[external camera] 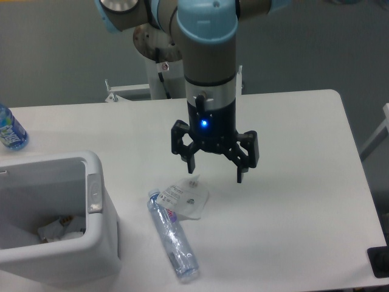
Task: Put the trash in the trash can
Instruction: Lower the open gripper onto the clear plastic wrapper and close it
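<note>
A crushed clear plastic bottle [173, 237] with a red-blue label lies on the table, pointing toward the front right. Touching its upper end is a flat clear packet [187, 196] with a white printed label. My gripper [216, 173] hangs open well above the table, a little up and right of the packet, with nothing between its fingers. Its left fingertip is, in the picture, close to the packet's top edge. The white trash can [97, 243] stands at the front left, with a grey tab [94, 193] on its rim and some crumpled scraps inside.
An uncrushed blue-labelled bottle [10, 129] stands at the far left edge of the table. The table's right edge runs close to a dark object [380, 261] at the bottom right. The arm's base mount sits behind the table's back edge.
</note>
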Tool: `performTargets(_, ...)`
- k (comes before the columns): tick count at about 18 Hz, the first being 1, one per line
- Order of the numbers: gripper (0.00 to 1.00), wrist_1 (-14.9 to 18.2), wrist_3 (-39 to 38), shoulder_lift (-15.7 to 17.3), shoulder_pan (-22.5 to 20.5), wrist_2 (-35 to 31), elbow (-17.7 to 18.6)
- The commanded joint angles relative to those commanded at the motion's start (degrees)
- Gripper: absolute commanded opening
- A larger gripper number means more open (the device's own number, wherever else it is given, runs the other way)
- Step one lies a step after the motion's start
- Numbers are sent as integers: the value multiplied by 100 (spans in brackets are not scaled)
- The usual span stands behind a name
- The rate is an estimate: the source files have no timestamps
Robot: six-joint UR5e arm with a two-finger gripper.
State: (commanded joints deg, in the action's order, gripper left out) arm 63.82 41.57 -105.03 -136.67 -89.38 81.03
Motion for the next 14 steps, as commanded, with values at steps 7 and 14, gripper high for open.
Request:
performTargets(7, 100, -606, -26, -9, 26, -70, 948)
performTargets(14, 100, -897, 931, -61, 289, -299, 1897)
